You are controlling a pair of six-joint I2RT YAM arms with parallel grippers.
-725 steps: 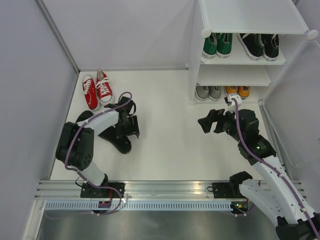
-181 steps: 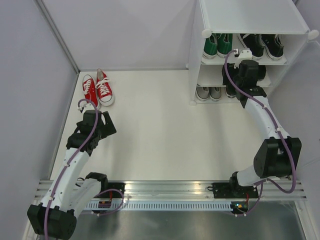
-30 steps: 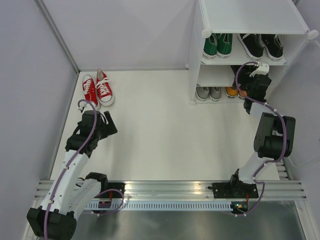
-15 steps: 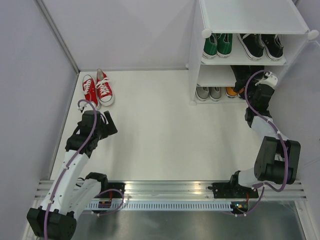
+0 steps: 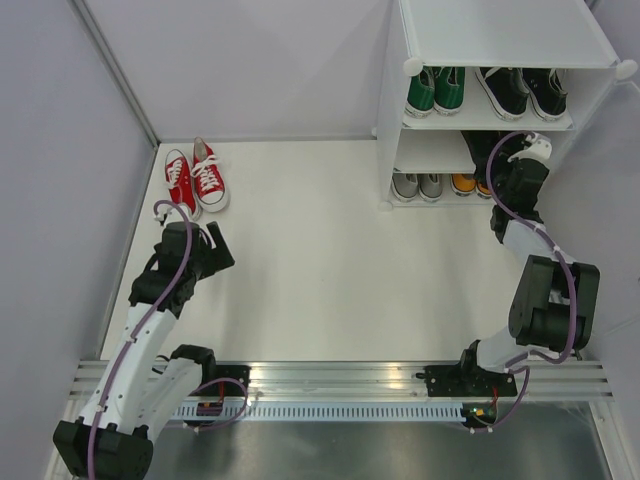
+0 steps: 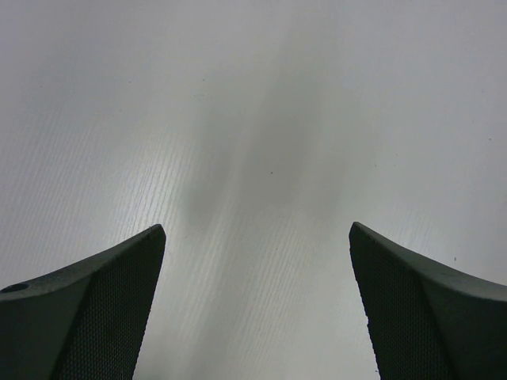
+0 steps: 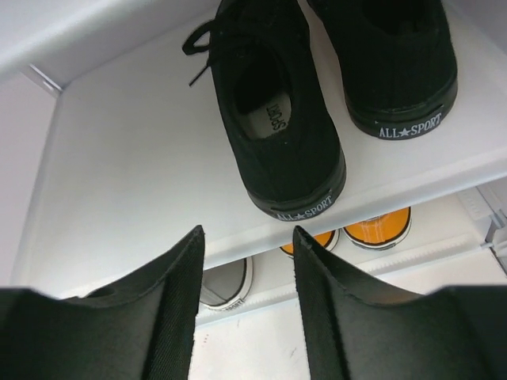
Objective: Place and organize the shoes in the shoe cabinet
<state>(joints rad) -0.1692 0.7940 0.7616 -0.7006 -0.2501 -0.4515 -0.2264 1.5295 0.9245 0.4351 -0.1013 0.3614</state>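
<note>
The white shoe cabinet [image 5: 500, 35] stands at the back right. Green shoes [image 5: 434, 90] and black white-soled shoes [image 5: 520, 92] sit on its upper shelf. Grey shoes [image 5: 417, 184] and orange shoes [image 5: 473, 183] sit on the bottom tier. An all-black pair [image 7: 277, 111] stands on the middle shelf [image 7: 135, 166], heels outward. My right gripper [image 7: 247, 237] is open and empty just in front of that shelf's edge [image 5: 505, 160]. Red shoes [image 5: 195, 178] lie on the floor at the back left. My left gripper [image 5: 212, 255] [image 6: 257, 237] is open and empty over bare floor, near the red pair.
Grey walls close in the white floor [image 5: 320, 250] on the left, back and right. A translucent cabinet side panel [image 5: 590, 220] stands right of my right arm. An aluminium rail [image 5: 340, 380] with the arm bases runs along the near edge.
My right wrist has swung far to the back right and dropped a little in front of the cabinet's middle shelf, with its elbow shifting. The left arm has risen and shifted.
</note>
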